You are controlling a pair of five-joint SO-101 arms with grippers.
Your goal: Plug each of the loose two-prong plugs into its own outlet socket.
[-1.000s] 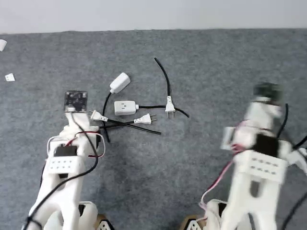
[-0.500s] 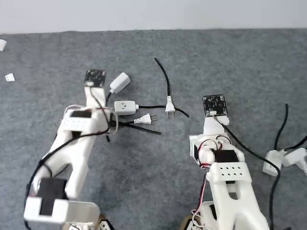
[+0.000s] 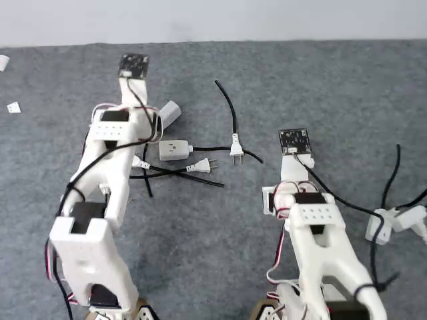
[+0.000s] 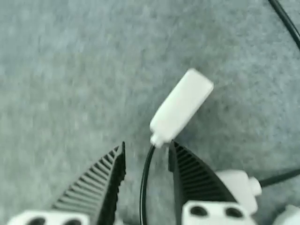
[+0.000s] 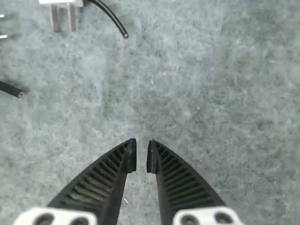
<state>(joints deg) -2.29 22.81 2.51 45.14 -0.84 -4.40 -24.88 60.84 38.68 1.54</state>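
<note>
**Left pincer open astride a socket cord; right pincer all but closed on nothing**

Nearest the arm bases, the right pincer (image 5: 141,141) is seen all but closed, with a thin slit between its tips and nothing held. It is poised over the grey bench (image 3: 220,240). Just beyond its tips the first plug (image 5: 62,9) is found, prongs towards the pincer, with a black cable end (image 5: 112,21) beside it. At the right edge of the bench two white cord fittings (image 3: 381,225) are seen; whether they are plugs or sockets cannot be told.

Three loose two-prong plugs are counted, all lying unplugged. The first is ahead of the right arm, the second plug (image 3: 200,166) lies just beside the square socket (image 3: 173,149), and the third plug (image 3: 139,162) is partly hidden by the left arm. Two sockets are counted: the square one and, farther off, the oblong socket (image 4: 182,105).

Farthest out, the left pincer (image 4: 146,146) is held open astride the socket cord (image 4: 144,183), gripping nothing. The oblong socket's cord end lies just past the fingertips.
</note>
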